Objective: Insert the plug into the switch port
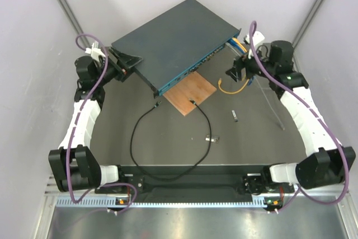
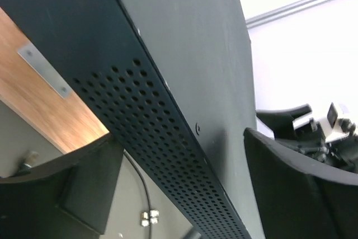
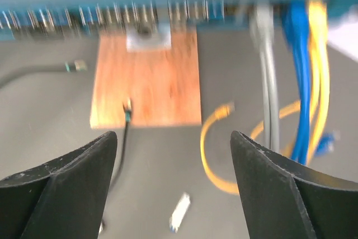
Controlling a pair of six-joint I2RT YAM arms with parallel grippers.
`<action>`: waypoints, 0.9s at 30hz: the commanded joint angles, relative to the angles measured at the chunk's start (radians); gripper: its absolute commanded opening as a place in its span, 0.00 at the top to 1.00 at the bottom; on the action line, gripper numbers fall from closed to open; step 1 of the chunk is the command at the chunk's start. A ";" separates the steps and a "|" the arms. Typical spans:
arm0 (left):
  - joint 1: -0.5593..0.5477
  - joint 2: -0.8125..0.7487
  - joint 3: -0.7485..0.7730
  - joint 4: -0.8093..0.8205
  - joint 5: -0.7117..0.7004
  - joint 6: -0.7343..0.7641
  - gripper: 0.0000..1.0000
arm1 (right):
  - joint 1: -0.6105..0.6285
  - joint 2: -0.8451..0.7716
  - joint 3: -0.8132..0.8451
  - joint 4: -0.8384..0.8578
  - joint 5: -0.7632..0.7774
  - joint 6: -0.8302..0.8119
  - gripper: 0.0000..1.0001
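Plug not yet picked up. My right gripper [image 3: 173, 138] is wide open and empty; my left gripper [image 1: 124, 64] straddles the switch [image 1: 179, 32] corner, grip unclear. Next: grab the plug [image 3: 127, 106] lying on the board [image 3: 162, 82].

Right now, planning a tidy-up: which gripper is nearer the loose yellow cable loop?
Right. The right gripper hovers beside the yellow cable loop; the left gripper sits at the far corner of the switch.

A brown square wooden board [image 1: 193, 94] fronts the teal port row [image 1: 184, 75]; yellow and blue cables [image 1: 238, 45] crowd its right end.
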 commanded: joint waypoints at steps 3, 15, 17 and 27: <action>0.028 -0.047 0.043 0.039 -0.046 0.069 0.03 | -0.029 -0.111 -0.167 -0.194 -0.023 -0.166 0.23; 0.076 -0.196 0.007 0.045 -0.140 0.075 0.01 | -0.003 -0.026 -0.425 -0.142 0.268 -0.212 0.45; 0.074 -0.205 0.008 0.038 -0.140 0.084 0.01 | 0.002 0.026 -0.428 -0.117 0.295 -0.196 0.46; 0.074 -0.231 0.019 -0.019 -0.143 0.144 0.01 | 0.043 0.244 -0.396 -0.018 0.302 -0.119 0.52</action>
